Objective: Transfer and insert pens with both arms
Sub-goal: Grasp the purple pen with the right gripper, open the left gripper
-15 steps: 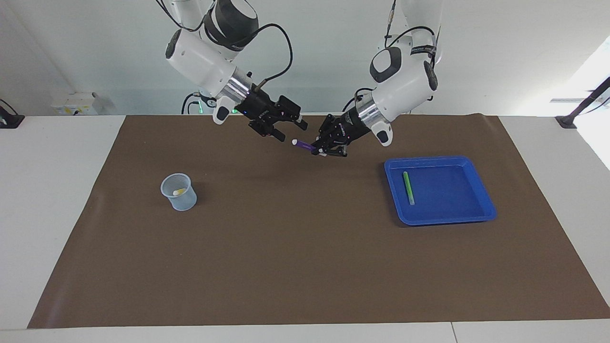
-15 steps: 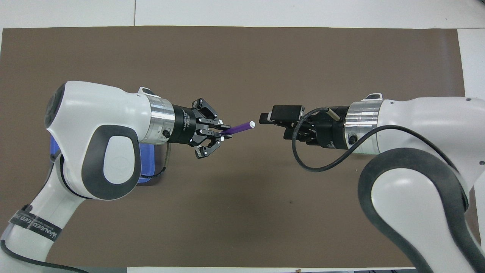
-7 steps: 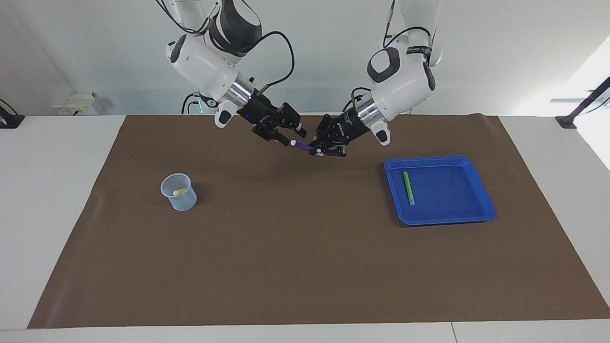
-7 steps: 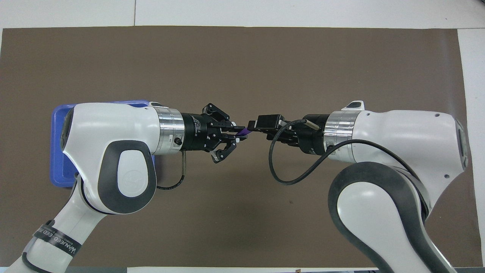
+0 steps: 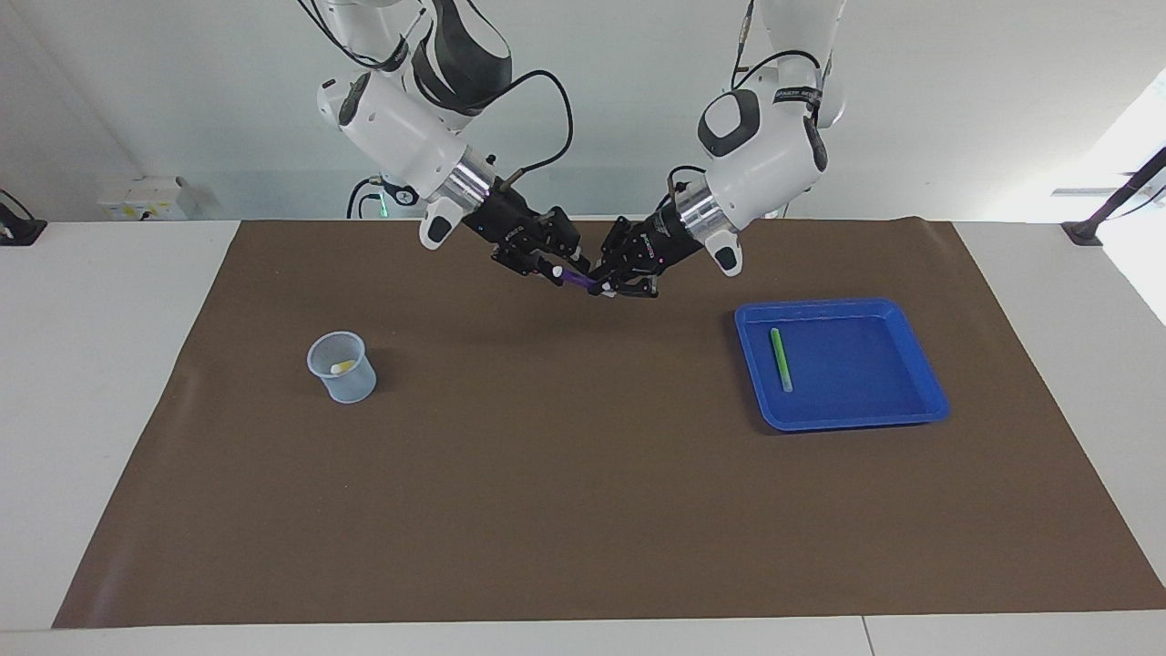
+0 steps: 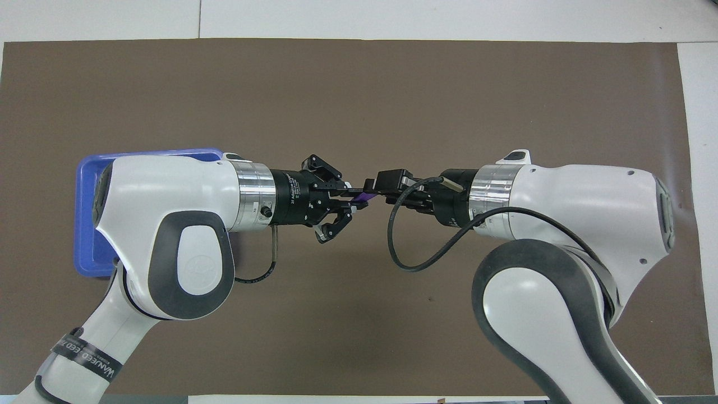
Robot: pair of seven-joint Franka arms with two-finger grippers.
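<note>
The purple pen (image 5: pixel 576 279) (image 6: pixel 364 197) hangs in the air over the mat's middle, near the robots' edge. My left gripper (image 5: pixel 608 287) (image 6: pixel 349 200) is shut on its purple end. My right gripper (image 5: pixel 552 265) (image 6: pixel 374 187) has come in from the opposite direction and is at the pen's whitish cap end. The green pen (image 5: pixel 781 360) lies in the blue tray (image 5: pixel 865 364) toward the left arm's end. The yellow pen (image 5: pixel 342 367) sits in the clear cup (image 5: pixel 342 378) toward the right arm's end.
A brown mat (image 5: pixel 565 474) covers the table. In the overhead view the left arm hides most of the blue tray (image 6: pixel 88 224), and the right arm hides the cup. A black cable (image 6: pixel 404 247) loops from the right wrist.
Both arms have moved toward each other. The right gripper went from a gap away to around the pen's cap end. The left gripper kept its hold on the purple pen.
</note>
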